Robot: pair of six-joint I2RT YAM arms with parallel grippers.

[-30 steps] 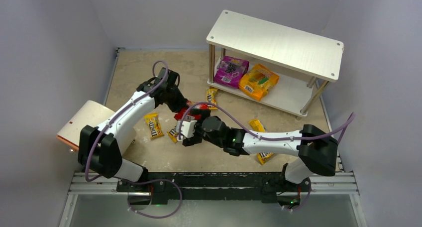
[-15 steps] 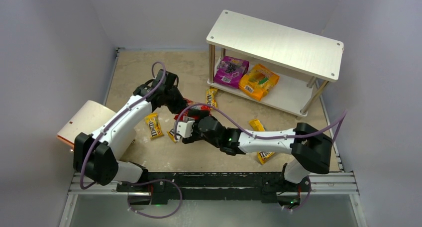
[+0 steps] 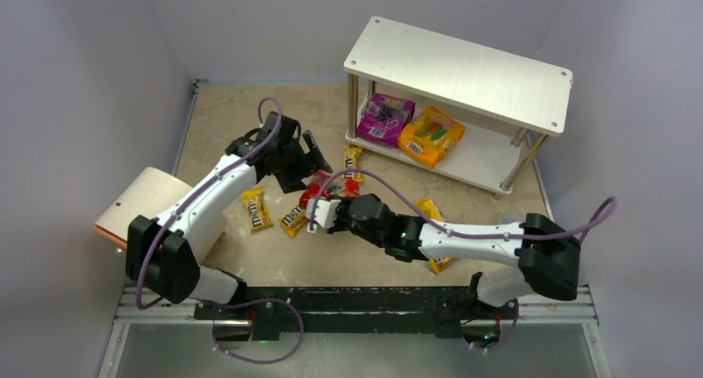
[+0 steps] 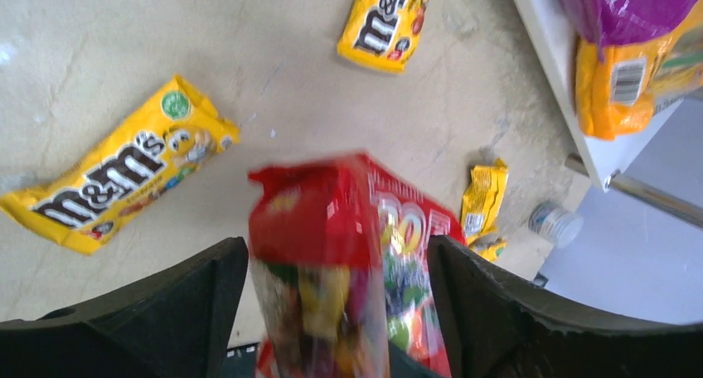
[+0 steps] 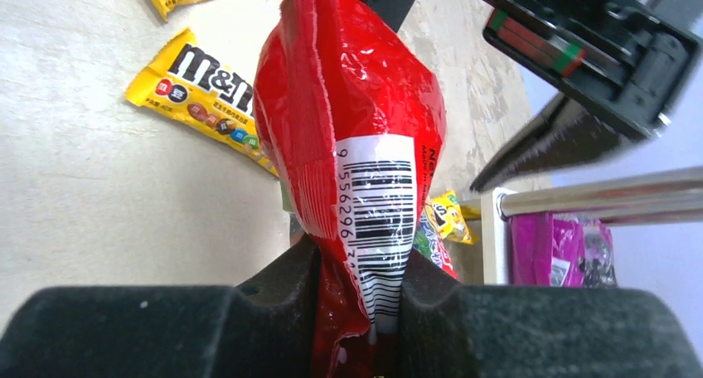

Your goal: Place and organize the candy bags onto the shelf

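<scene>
- Since a second ago, we see the left end effector (image 4: 332,258) go from clamped on the red pouch (image 5: 348,104) to spread wide. Its fingers (image 4: 195,299) now stand clear of the pouch on either side.
- Over the same second, the right end effector (image 5: 356,270) goes from spread to pinching. It grips the pouch's lower end, with the barcode side facing its wrist camera.
- We find the red pouch standing on end in that grip, near the middle of the top view.
- From the pouch, the shelf (image 3: 464,71) stands at 2 o'clock.
- On the shelf's lower board lies the purple pouch (image 3: 385,117). The orange pouch (image 3: 430,135) is just beside it at its 4 o'clock.
- We count five yellow packets (image 3: 255,208) lying flat on the counter (image 3: 232,121). Seen from the red pouch, they lie at 9, 8, 1, 3 and 4 o'clock, and the last is partly under the right arm.
</scene>
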